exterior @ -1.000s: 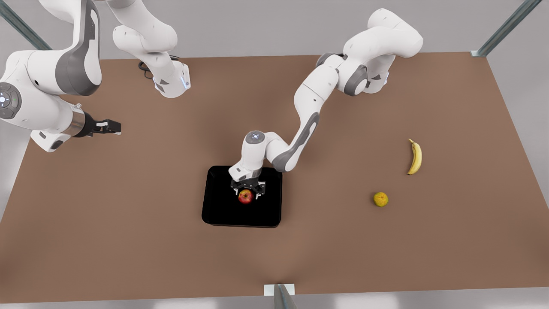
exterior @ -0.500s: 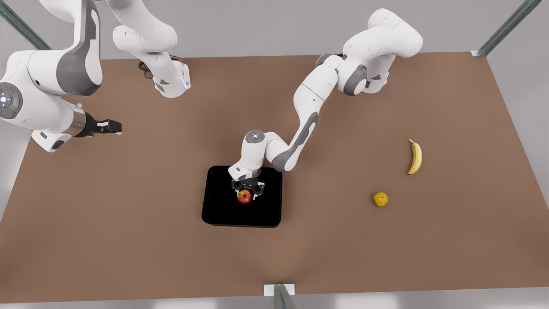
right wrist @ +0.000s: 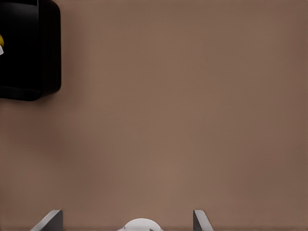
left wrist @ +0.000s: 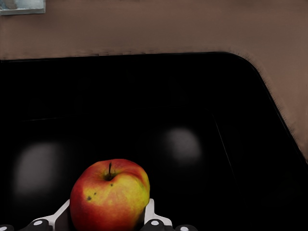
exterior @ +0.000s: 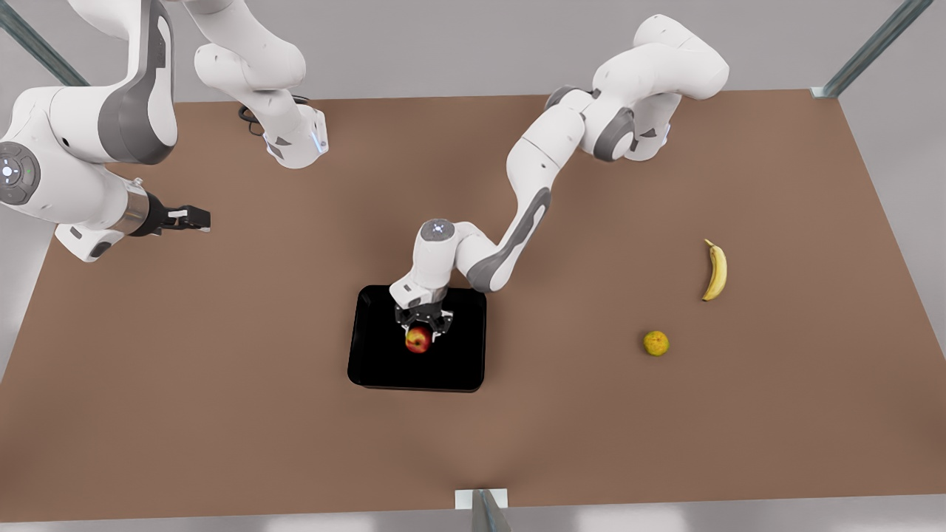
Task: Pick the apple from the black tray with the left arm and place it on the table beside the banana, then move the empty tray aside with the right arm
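Left gripper (exterior: pixel 419 334) at frame centre in the front view, over the black tray (exterior: pixel 377 362). Fingers (left wrist: pixel 150 211) closed on the apple (exterior: pixel 418 340), one pad on each flank. In the left wrist view the apple (left wrist: pixel 109 196) sits between the pads with its stem dimple facing the camera; red with yellow patches. Cannot tell whether it touches the tray floor (left wrist: pixel 159 106) or is just clear of it.

Tray: rectangular, rounded corners, long axis roughly across the frame, lying flat on the brown worktop (exterior: pixel 591 428).

Banana (exterior: pixel 715 270) at right of frame, well apart from the tray; long axis near vertical in the front view, dark tips toward top and bottom, curve bowing to the right. Yellow-green bumpy fruit (exterior: pixel 655 343) lower left of it, apart.

Right gripper (exterior: pixel 194 219) waits at left of frame above bare worktop, well apart from the tray; fingers (right wrist: pixel 52 220) spread, holding nothing.
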You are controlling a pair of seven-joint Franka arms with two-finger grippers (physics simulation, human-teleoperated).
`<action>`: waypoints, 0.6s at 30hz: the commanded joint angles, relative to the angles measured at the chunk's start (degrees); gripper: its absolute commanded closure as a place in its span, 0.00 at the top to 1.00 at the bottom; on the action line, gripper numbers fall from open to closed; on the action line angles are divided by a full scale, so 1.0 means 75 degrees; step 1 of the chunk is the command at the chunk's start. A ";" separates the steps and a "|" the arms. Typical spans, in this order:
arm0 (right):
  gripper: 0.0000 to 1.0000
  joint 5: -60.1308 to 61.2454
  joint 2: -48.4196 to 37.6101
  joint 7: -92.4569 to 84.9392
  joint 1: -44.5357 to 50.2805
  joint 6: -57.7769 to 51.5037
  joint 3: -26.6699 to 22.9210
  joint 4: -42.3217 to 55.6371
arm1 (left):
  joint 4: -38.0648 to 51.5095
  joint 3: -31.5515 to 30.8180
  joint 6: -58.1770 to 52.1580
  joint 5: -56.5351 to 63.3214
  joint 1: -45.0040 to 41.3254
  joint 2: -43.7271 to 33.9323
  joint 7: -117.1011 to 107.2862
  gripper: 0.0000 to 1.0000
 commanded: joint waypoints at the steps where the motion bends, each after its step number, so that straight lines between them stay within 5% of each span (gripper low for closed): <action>1: 1.00 0.0004 -0.0007 -0.0006 -0.0022 -0.0004 -0.0004 0.0003 | 0.0005 -0.0007 -0.0472 -0.0272 0.0024 -0.0216 0.0046 0.69; 12: 1.00 0.0051 0.0051 0.0030 -0.0011 0.0008 -0.0004 0.0120 | -0.0007 -0.0546 -0.3590 -0.1714 0.1301 -0.2056 0.1616 0.69; 18: 1.00 0.0273 0.0966 0.1987 0.0974 0.0149 -0.0004 0.0941 | -0.0053 -0.1073 -0.5078 -0.1807 0.3293 -0.2525 0.4030 0.69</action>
